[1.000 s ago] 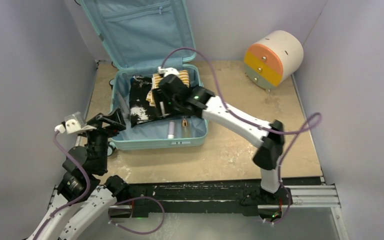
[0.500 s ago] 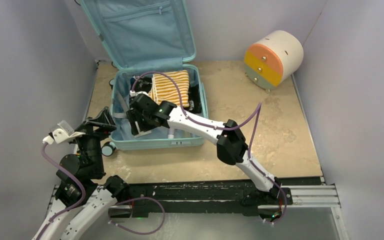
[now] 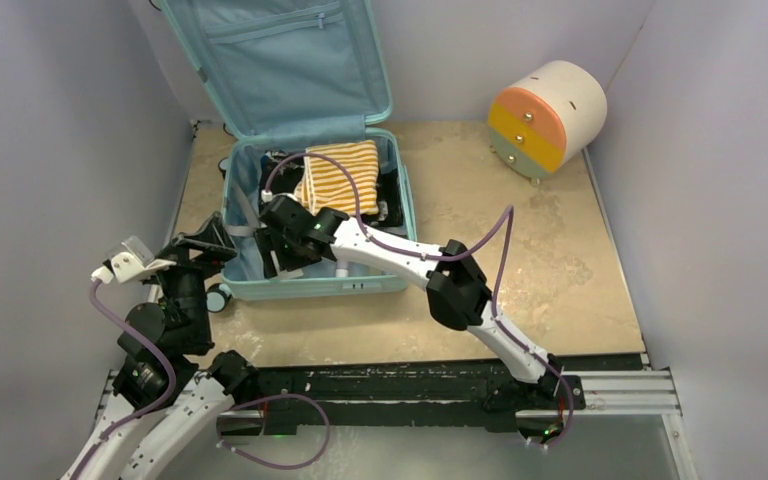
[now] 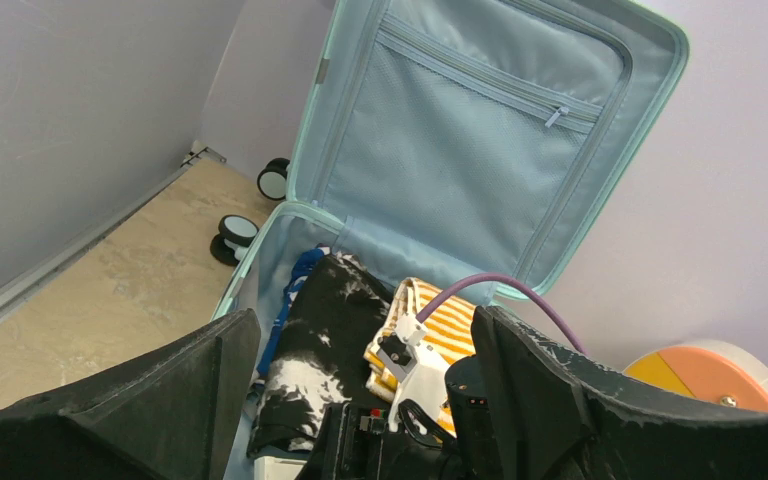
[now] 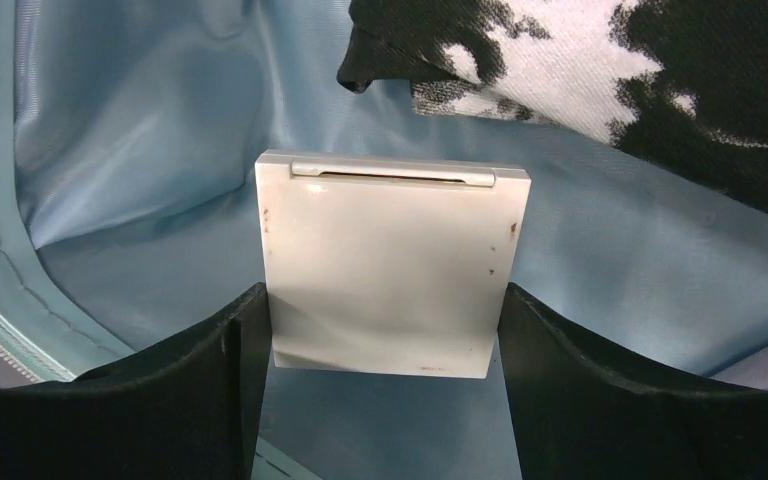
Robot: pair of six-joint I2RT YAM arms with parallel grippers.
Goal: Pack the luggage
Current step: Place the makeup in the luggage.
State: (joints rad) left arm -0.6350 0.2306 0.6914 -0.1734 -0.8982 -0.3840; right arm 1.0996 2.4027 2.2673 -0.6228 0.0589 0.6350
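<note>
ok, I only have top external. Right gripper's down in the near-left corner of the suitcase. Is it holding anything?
Observer: Yes. In the right wrist view a flat white case sits between the right gripper fingers, with both side edges against them.
Operator: Is it down on the bottom?
Observer: Can't tell. The blue lining of the luggage shows behind it, but contact isn't visible.
Operator: Clear of the clothes?
Observer: The black-and-white garment lies just past its hinged edge, with lining showing between them.
Operator: And the left?
Observer: In the left wrist view the left gripper has its jaws wide with nothing between them.
</note>
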